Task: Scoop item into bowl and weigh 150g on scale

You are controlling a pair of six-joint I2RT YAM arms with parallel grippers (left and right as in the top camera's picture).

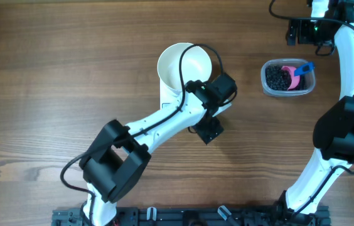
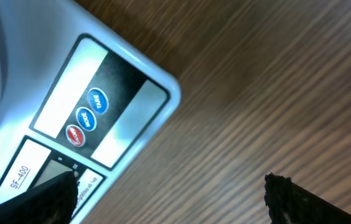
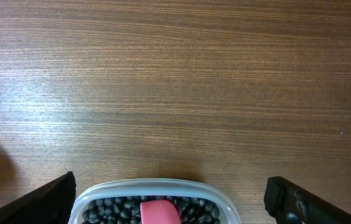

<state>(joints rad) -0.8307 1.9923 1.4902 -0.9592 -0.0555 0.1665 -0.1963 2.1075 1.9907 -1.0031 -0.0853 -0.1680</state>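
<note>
Black beans (image 1: 279,79) in clear tub (image 1: 265,74), well right of white bowl (image 1: 182,63): loose, light, likely to roll. Best lifted with pink scoop (image 1: 295,73), held by its blue handle. Left gripper (image 2: 169,186) and right gripper (image 3: 169,194) both wide, empty.

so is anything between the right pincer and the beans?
Nothing visible. The open right pincer hangs just short of the clear tub, which has no lid, so the beans lie exposed. Only a pink scoop rests in them.
</note>
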